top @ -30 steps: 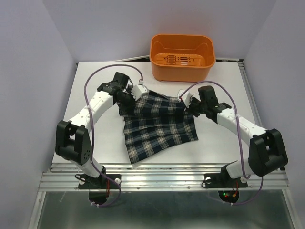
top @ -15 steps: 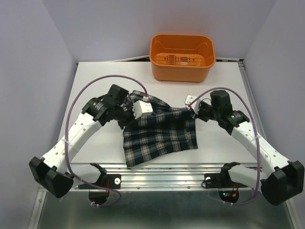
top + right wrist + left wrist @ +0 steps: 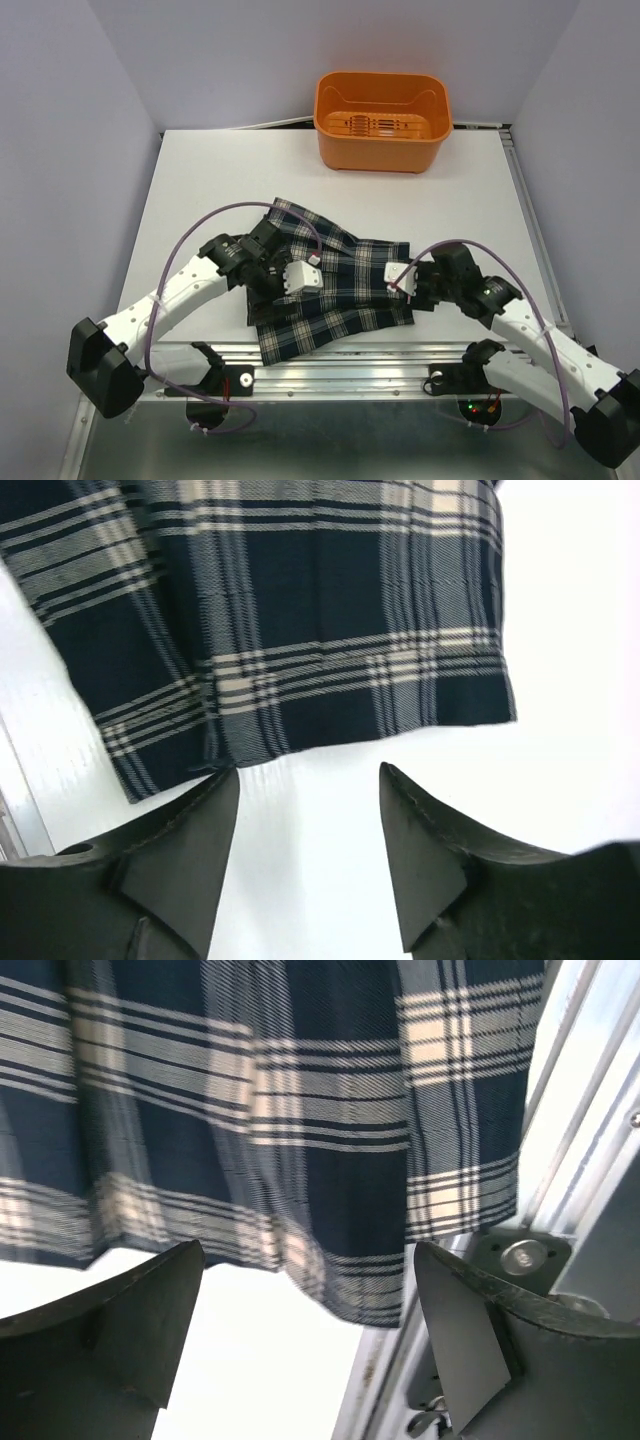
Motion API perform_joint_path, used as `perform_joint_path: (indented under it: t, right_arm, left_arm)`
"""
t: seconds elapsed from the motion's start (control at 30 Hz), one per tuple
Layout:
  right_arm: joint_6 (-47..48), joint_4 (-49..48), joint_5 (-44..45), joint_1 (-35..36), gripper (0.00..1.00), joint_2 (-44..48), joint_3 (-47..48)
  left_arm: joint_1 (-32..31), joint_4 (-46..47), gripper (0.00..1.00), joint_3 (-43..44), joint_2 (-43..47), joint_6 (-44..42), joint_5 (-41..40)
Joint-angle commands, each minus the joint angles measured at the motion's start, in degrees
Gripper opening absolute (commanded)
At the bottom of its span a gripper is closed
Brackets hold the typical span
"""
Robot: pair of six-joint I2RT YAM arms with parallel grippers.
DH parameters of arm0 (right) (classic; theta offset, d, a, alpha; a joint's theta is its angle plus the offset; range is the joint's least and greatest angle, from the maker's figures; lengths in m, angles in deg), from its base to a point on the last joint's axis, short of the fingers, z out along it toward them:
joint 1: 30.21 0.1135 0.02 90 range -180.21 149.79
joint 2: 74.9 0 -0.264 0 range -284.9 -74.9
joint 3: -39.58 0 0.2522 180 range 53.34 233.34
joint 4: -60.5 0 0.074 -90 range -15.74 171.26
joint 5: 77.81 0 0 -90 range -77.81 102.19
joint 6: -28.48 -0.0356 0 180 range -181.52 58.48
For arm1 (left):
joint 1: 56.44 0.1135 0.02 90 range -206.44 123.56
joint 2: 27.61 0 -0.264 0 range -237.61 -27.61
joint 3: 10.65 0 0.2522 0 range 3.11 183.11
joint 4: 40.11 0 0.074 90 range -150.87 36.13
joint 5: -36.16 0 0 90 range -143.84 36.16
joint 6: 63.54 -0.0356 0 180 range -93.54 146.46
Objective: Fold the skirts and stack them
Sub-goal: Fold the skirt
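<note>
White tabletop [image 3: 200, 180]; skirt [image 3: 345, 290] lies just ahead of L gripper [image 3: 310, 1280], wide open, & R gripper [image 3: 308, 780], part-open; both empty so fold settles flat.

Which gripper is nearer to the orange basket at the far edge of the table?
Right, by a little. The right gripper sits at the right edge of the skirt, almost straight in front of the basket; the left gripper sits at its left side, farther off to the left.
</note>
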Motion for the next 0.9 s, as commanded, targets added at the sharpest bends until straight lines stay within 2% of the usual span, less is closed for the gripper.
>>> perform_joint_path:
  t: [0.0,0.13,0.17,0.23,0.3,0.37,0.4,0.43,0.5,0.53,0.67,0.73,0.87]
  right_arm:
    - [-4.0,-7.4,6.5,0.1,0.62,-2.5,5.5]
    - [-11.3,-10.6,5.7,0.1,0.56,-10.5,15.4]
    - [-13.8,-10.9,5.3,0.1,0.55,-14.5,17.1]
    - [-15.7,-11.0,3.8,0.1,0.55,-18.5,21.2]
    - [-15.9,-11.2,1.1,0.1,0.52,-24.2,22.6]
    - [-15.9,-10.4,-0.3,0.1,0.48,-28.3,23.8]
    - [-15.8,-10.3,-0.2,0.1,0.41,-32.5,24.2]
    - [-15.8,-9.7,0.3,0.1,0.37,-34.5,24.6]
    - [-14.7,-9.7,2.0,0.1,0.29,-39.6,24.5]
    - [-14.4,-9.8,2.5,0.1,0.27,-40.7,24.2]
    - [-14.2,-9.8,2.3,0.1,0.19,-43.3,21.7]
    - [-14.7,-8.2,1.9,0.1,0.15,-43.7,20.8]
    - [-17.3,-5.1,0.2,2.4,0.09,-42.4,19.3]
  left_arm:
    - [-0.3,0.1,0.98,7.3,1.6,0.4,-0.6]
    - [0.4,4.1,0.96,9.2,-0.7,4.1,0.1]
    - [0.8,4.8,0.85,9.2,-2.3,4.7,0.9]
    - [2.0,7.0,0.72,9.1,-4.4,6.6,3.3]
    - [2.8,10.0,0.70,7.9,-8.3,8.4,2.8]
    - [4.5,11.7,0.62,7.4,-13.6,9.0,1.7]
    - [5.5,12.8,0.59,7.3,-15.8,9.6,0.7]
    - [6.6,13.6,0.51,7.6,-17.8,9.8,0.3]
    - [11.3,14.9,0.43,9.6,-24.7,10.0,1.2]
    - [12.9,15.1,0.36,11.5,-28.7,10.0,1.6]
    - [18.6,17.0,0.26,18.2,-38.0,9.6,2.0]
    - [19.0,17.2,0.23,22.3,-43.4,9.7,1.5]
    - [18.8,16.5,0.17,37.1,-51.6,12.6,3.6]
